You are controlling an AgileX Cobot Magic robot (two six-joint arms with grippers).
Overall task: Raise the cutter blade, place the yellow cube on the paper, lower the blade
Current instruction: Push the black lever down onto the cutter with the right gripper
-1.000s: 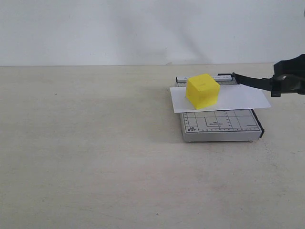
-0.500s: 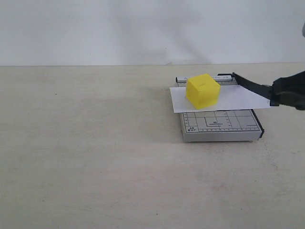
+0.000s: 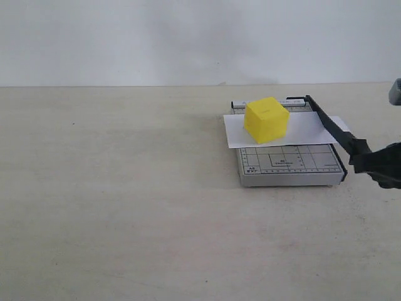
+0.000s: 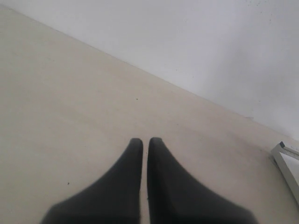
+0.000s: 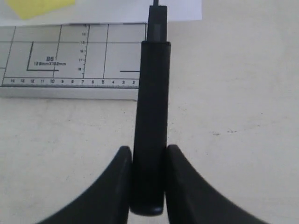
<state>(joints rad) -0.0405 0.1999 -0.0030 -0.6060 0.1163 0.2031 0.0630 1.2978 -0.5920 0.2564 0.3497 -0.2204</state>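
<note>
The yellow cube (image 3: 266, 119) rests on the white paper (image 3: 301, 128), which lies across the grey gridded trimmer board (image 3: 291, 166). The cutter blade (image 3: 329, 125) slopes up along the board's right side from its hinge at the back. My right gripper (image 3: 376, 164) is shut on the blade's thick black handle (image 5: 150, 140), just off the board's front right corner and still raised over the table. In the right wrist view the board (image 5: 70, 56), the paper (image 5: 117, 11) and a corner of the cube (image 5: 39, 7) show beyond the handle. My left gripper (image 4: 141, 141) is shut on nothing, above bare table.
A pale wooden tabletop (image 3: 125, 207) stretches wide to the left and front of the board. A white wall (image 3: 188, 37) closes the back. A corner of the trimmer board (image 4: 285, 161) shows at the edge of the left wrist view.
My right gripper has swung the blade handle down and toward the front, from well above the board's right side, but not yet to table level. The cube and paper have stayed put.
</note>
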